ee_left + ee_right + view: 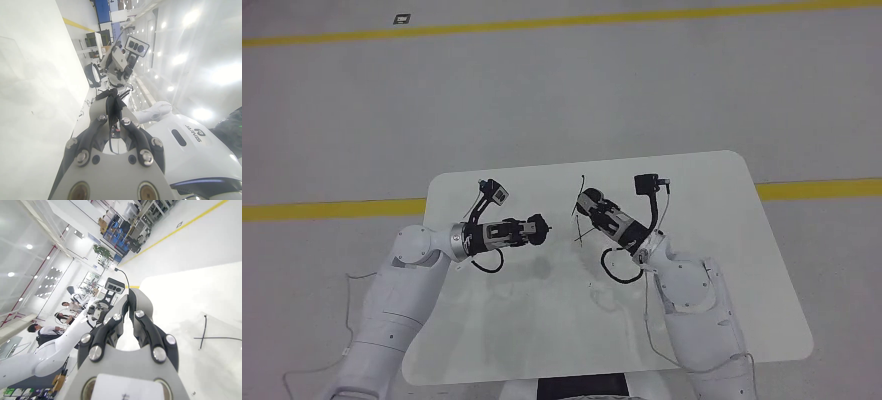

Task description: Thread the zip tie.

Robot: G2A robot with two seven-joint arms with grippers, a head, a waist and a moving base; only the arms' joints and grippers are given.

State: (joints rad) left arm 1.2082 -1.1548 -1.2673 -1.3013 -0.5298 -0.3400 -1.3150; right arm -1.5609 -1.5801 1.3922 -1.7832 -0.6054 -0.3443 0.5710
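Top view: white bench [722,300]; right gripper [585,203], fingers clenched on a thin zip tie [580,187]; left gripper [542,228] near, apart.
Left wrist view: fingers clenched on a black strip. Best to line tail and head squarely.
Right wrist view: two spare ties [203,338] crossed on bench; yellow floor line [170,232].

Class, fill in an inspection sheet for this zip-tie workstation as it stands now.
Surface: white table, rounded corners.
Job's things: two zip ties lie crossed on the table; a third zip tie sticks up from the right gripper.
Clutter: one small speck.
Grippers: left gripper fingers shut on a black strip; right gripper fingers shut on the third zip tie.
Cables: black cable loops by each wrist.
Surroundings: yellow floor lines.
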